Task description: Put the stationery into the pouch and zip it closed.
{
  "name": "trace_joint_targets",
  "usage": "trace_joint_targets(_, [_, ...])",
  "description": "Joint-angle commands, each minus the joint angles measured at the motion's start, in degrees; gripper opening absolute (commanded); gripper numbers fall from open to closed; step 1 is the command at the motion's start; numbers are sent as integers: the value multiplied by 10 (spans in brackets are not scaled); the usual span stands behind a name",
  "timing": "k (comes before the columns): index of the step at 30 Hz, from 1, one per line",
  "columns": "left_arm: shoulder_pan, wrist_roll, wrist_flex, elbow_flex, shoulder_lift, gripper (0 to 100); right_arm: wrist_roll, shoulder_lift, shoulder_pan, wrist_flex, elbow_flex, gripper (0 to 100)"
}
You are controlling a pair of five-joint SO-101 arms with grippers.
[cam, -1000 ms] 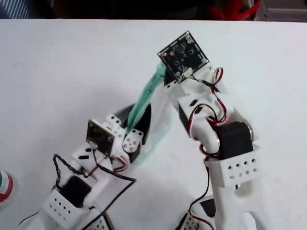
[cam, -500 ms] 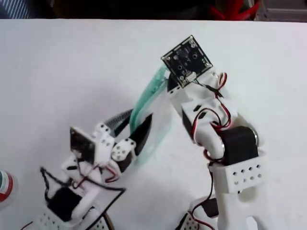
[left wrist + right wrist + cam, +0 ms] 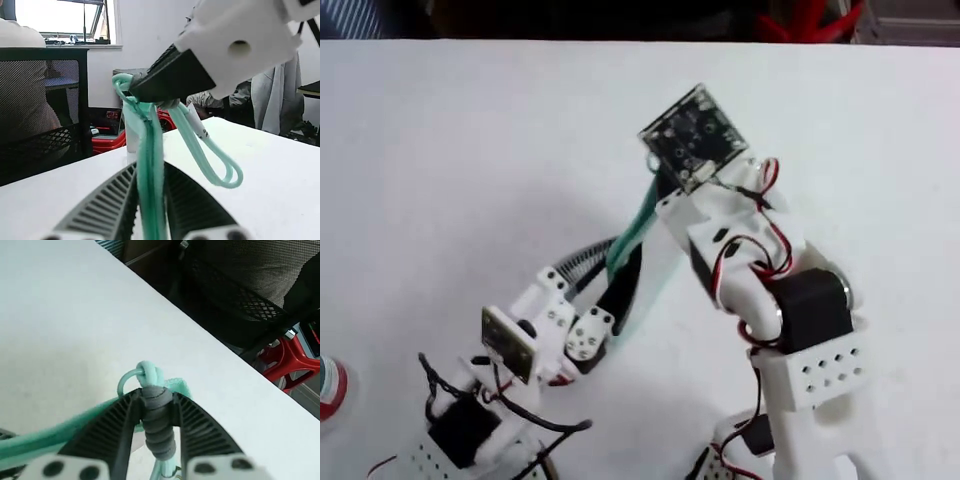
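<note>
Over the middle of the white desk [image 3: 460, 150], the green pouch [image 3: 632, 232] stretches edge-up between both arms. The left gripper [image 3: 150, 172] is clamped on the pouch's end toward the desk's near edge. The right gripper [image 3: 152, 395] is pinched tight around the grey ribbed pull [image 3: 159, 427] at the far end.

No legible text, numbers or signs in any view, tiny dark marks on the pale strip [image 3: 196, 125] beside the green cord loop [image 3: 220, 167] too small to read, circuit board [image 3: 693, 135] markings unreadable.
</note>
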Motion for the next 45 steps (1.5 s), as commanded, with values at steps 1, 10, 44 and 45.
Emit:
trace_joint_targets(1, [15,-4,44,-28,13,22,-4,-3,57,-55,-7,18])
trace_joint_targets(10, [15,-6,52,-33,13,22,0,88,172,-147,-11,18])
trace_joint_targets(44, [-131,-53,18,-83,15,23,2,-189,116,161,-73,291])
trace_joint_targets(45, [-138,-72,0,-84,15,23,0,-189,126,169,-73,285])
